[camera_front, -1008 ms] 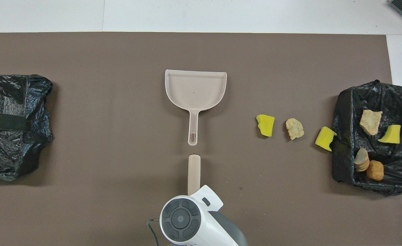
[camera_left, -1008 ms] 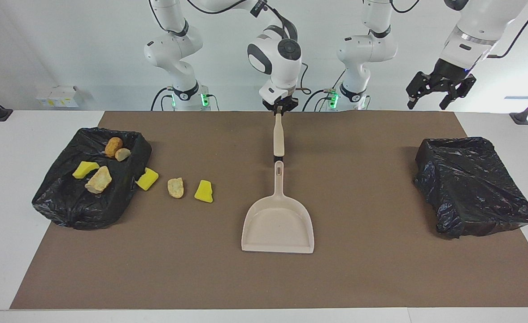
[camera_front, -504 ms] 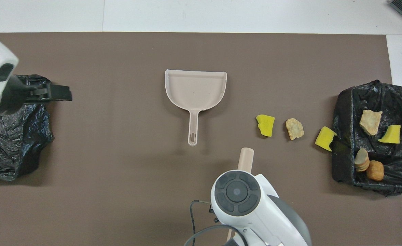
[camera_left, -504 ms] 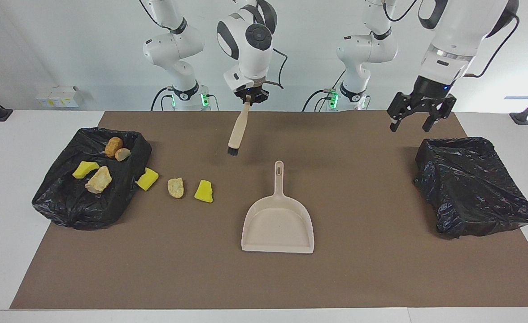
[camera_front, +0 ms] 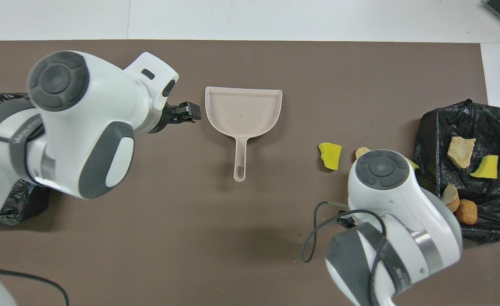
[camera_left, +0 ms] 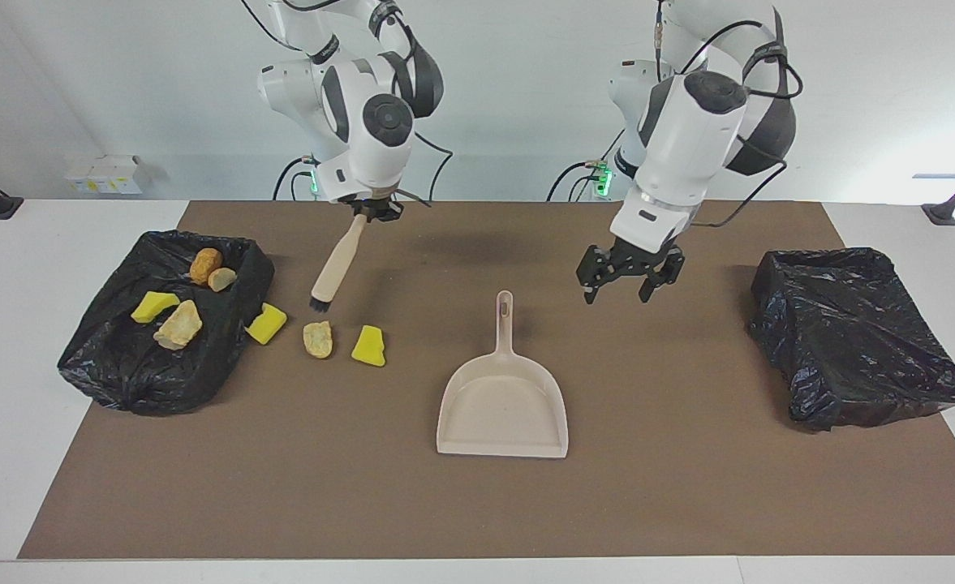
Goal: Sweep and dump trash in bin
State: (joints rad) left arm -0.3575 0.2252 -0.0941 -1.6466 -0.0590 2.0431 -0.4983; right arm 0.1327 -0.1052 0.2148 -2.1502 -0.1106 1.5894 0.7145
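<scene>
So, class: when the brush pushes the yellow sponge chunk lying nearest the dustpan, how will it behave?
The yellow sponge chunk looks porous, so it is probably very light and soft. Its flat faces suggest it will slide or tumble across the brown mat rather than roll, and may skid off the brush.

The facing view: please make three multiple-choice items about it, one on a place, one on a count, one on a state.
1. Where is the dustpan?
A. on the brown mat, between the two black bags
B. inside a black bag
C. held in the air

2. How many trash pieces lie on the mat outside the bag?
A. one
B. three
C. seven

3. What does the right gripper hold?
A. nothing
B. the dustpan
C. the brush

Answers:
1 A, it lies flat on the mat with nothing gripping it.
2 B, two yellow and one tan piece lie beside the bag.
3 C, it is shut on the brush handle, bristles down.
</scene>
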